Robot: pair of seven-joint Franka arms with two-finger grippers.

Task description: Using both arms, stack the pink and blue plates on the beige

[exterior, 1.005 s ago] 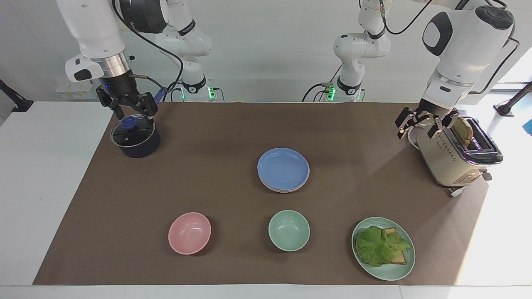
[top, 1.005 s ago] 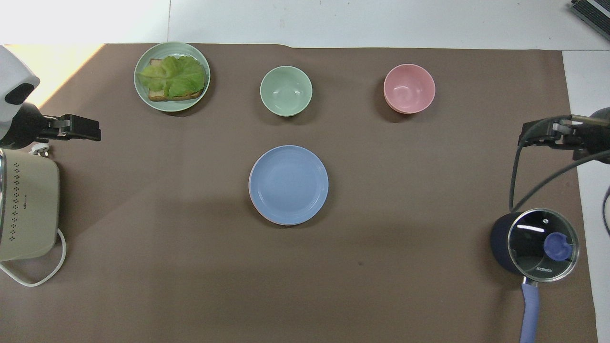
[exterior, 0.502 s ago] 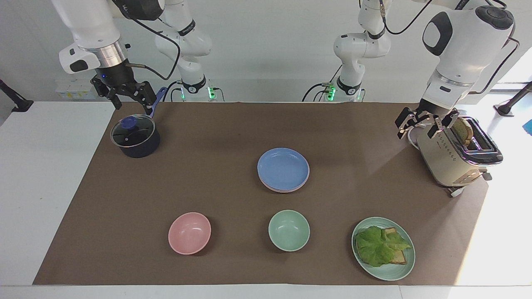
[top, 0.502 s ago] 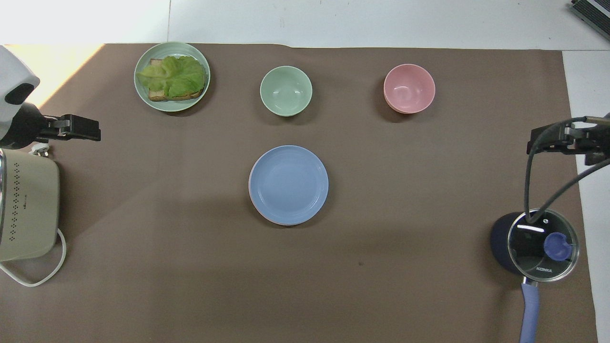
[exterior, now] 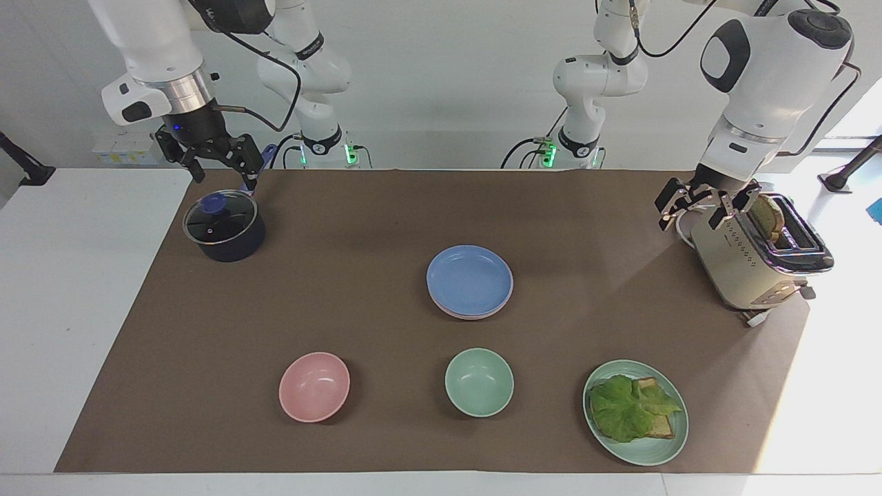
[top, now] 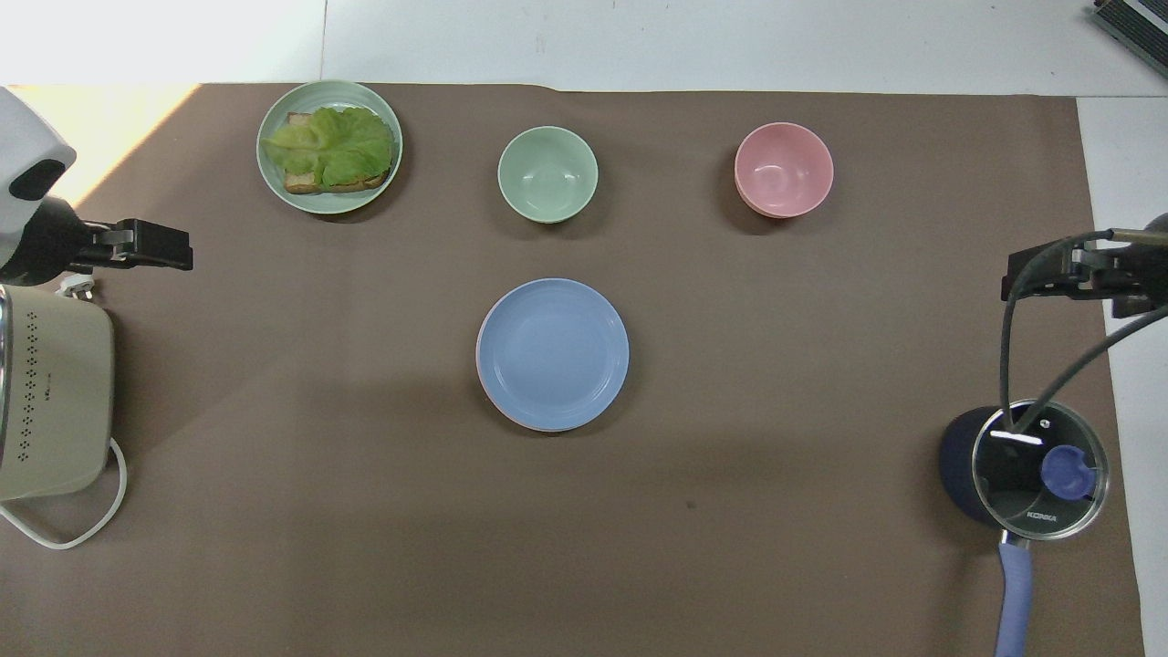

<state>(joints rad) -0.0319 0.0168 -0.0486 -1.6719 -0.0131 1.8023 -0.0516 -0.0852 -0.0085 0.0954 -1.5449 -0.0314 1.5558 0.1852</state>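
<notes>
Brown mat [exterior: 344, 227] covers most of the white table [exterior: 69, 310]. Cream toaster [exterior: 754, 258] stands at the left arm's end, a slice of bread in one slot. Dark lidded saucepan [exterior: 224, 231] stands at the right arm's end.

Plate stack sits at mat centre: blue plate [exterior: 470, 280] on top, a pink plate edge [exterior: 475, 315] showing just under it. Lowest layer of the stack cannot be made out; the beige plate is not distinguishable in either view.

Green plate [exterior: 654, 451] with toast and a lettuce leaf lies farther from the robots than the toaster. Green bowl [exterior: 479, 382] and pink bowl [exterior: 314, 386] lie farther from the robots than the stack, each apart from it.

Right gripper [exterior: 215, 169] hangs farther from the robots than the saucepan, fingers apart, holding nothing. Left gripper [exterior: 694, 210] hangs just beside the toaster's top, fingers apart, holding nothing.
</notes>
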